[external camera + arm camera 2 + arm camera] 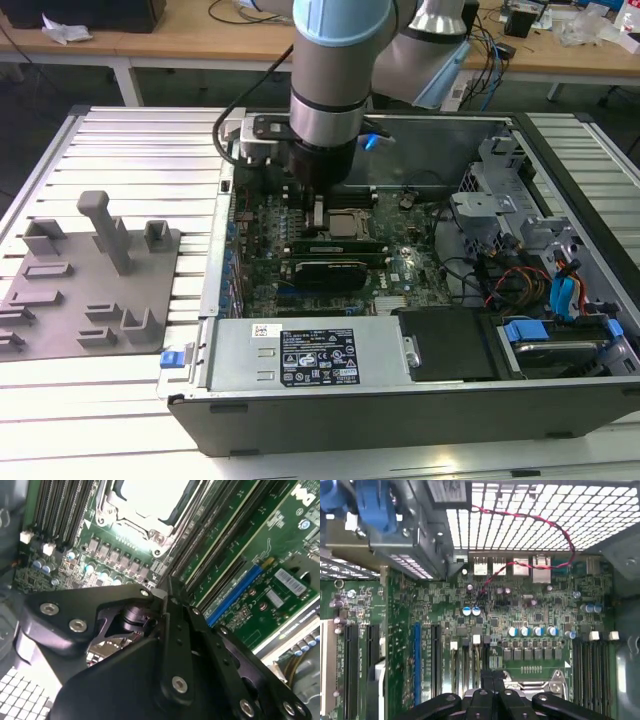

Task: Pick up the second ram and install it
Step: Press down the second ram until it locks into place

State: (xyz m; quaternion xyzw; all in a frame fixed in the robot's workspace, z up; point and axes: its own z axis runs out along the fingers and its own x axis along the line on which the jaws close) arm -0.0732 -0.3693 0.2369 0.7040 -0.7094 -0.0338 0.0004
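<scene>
My gripper [318, 218] reaches down into the open computer case over the motherboard, beside the silver processor socket [350, 226]. Its fingers [176, 611] are pressed together with no gap, also in the first wrist view [493, 696]. The second ram [334, 243], a long green stick, stands in the black slots right under the tips. In the second wrist view the green stick [227, 536] runs away from the fingertips along the slots. Whether the tips touch it I cannot tell. White end clips [476, 639] mark the slot ends.
A grey fixture [95, 285] with upright posts lies on the slatted table at the exterior view's left. The power supply [310, 352] lines the case's near side. Cables and drive cages [540, 270] crowd the exterior view's right. A red wire [520, 560] crosses near the rear ports.
</scene>
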